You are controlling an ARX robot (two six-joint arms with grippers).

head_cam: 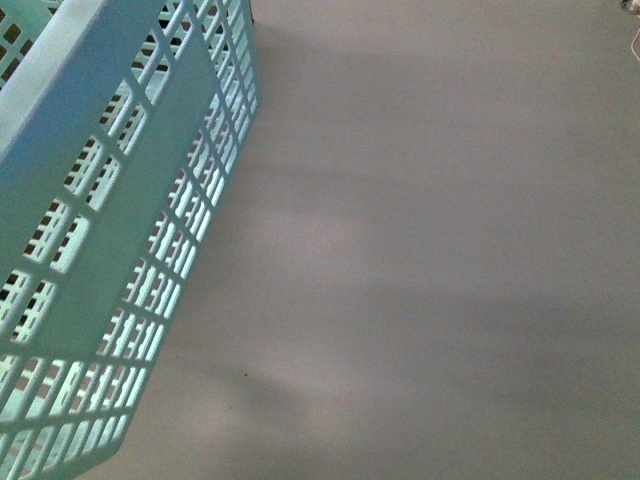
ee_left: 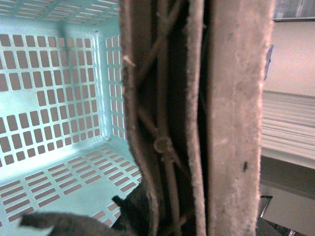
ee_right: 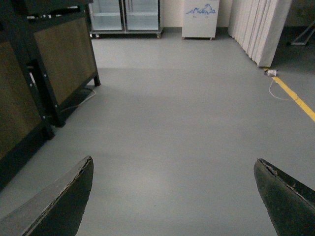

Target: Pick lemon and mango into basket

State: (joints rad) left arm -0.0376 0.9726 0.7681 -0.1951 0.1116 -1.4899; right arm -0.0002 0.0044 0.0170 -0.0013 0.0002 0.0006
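Handle [ee_left: 231, 98] of basket [ee_left: 49, 98] just beside left end effector [ee_left: 93, 220]

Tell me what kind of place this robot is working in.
Likely an indoor lab or mock shop: glass-door fridges along the far wall, a grey floor with a yellow line, and a white curtain.

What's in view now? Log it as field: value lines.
basket: light teal, lattice walls, at left in the front view
basket inside: no fruit in the part the left wrist view shows
handle: brown, close against the left wrist camera
left tool: state unclear
right tool: open, empty, grey floor beyond
lemon, mango: not in view
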